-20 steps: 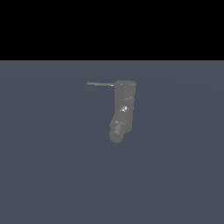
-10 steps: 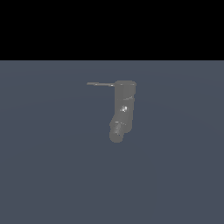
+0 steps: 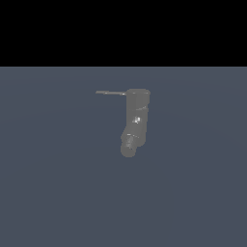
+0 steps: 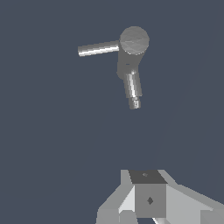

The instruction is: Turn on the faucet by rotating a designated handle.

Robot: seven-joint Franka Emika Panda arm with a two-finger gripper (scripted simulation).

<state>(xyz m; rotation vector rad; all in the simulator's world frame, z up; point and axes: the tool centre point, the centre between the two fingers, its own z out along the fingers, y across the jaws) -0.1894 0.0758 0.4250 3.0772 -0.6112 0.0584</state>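
Note:
The dull-grey faucet (image 3: 137, 115) stands upright on the dark floor, its short spout (image 3: 129, 144) angled down toward the camera. The thin handle (image 3: 111, 92) sticks out level from the top cap toward the exterior view's left. My gripper does not show in the exterior view. The wrist view looks down on the faucet (image 4: 134, 40), with the handle (image 4: 98, 48) and spout (image 4: 133, 87) spread out from the round cap. My gripper (image 4: 150, 200) sits well apart from the faucet, touching nothing. Its fingers appear as one block with no gap between them.
A flat, dark blue-grey floor (image 3: 58, 193) surrounds the faucet on all sides. A black band fills the upper part of the exterior view. Nothing else stands nearby.

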